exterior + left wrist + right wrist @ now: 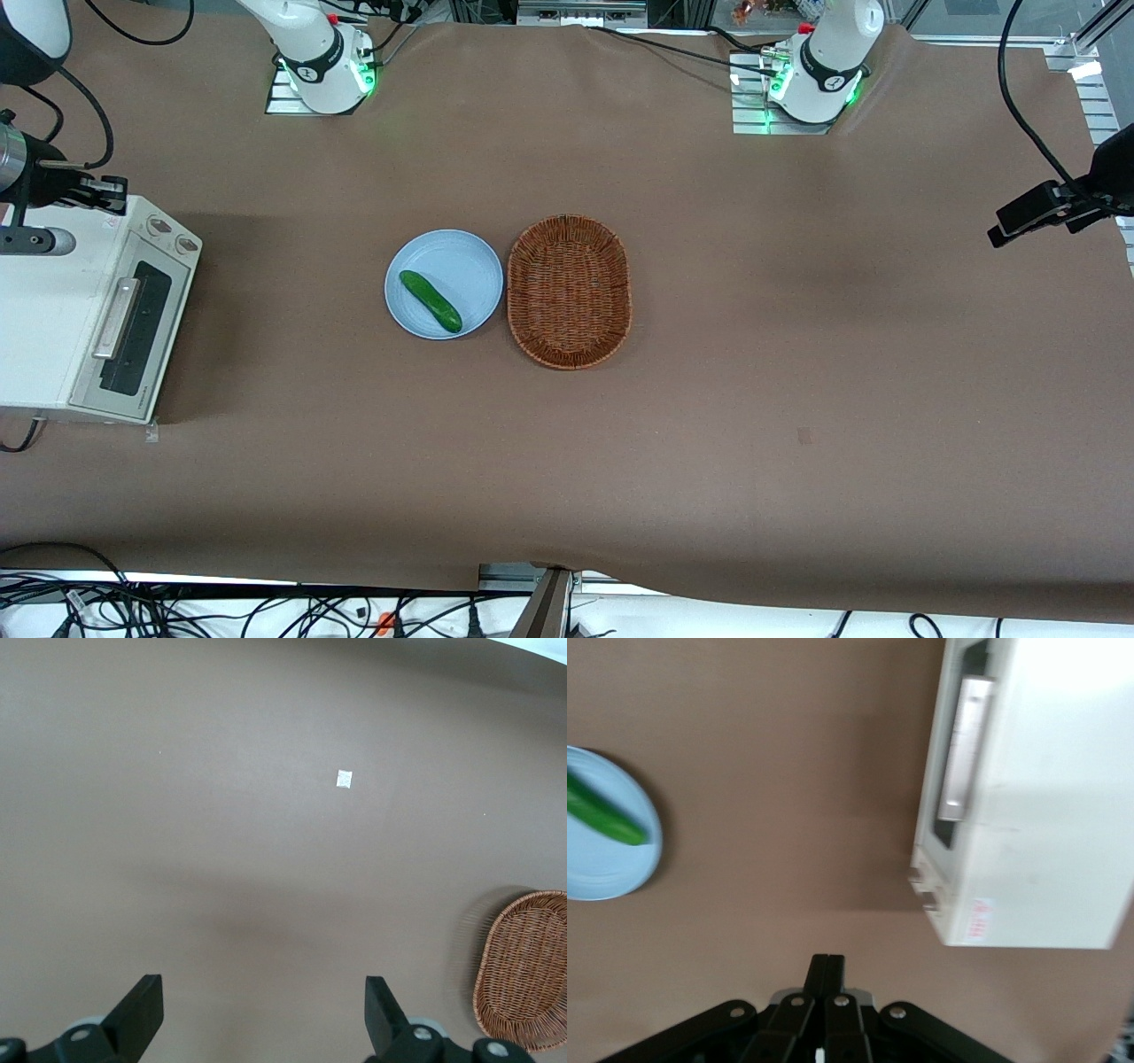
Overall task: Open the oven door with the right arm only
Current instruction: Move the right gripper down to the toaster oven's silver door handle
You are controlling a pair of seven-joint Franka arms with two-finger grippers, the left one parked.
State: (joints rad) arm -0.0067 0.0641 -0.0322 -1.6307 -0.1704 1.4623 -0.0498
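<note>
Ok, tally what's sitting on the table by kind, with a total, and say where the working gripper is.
Toaster oven: 1, oven door shut
Blue plate: 1
Cucumber: 1, on the plate
Wicker basket: 1, beside the plate
Total: 4
The gripper hangs above the oven's top, near its knobs, touching nothing, fingers together.
</note>
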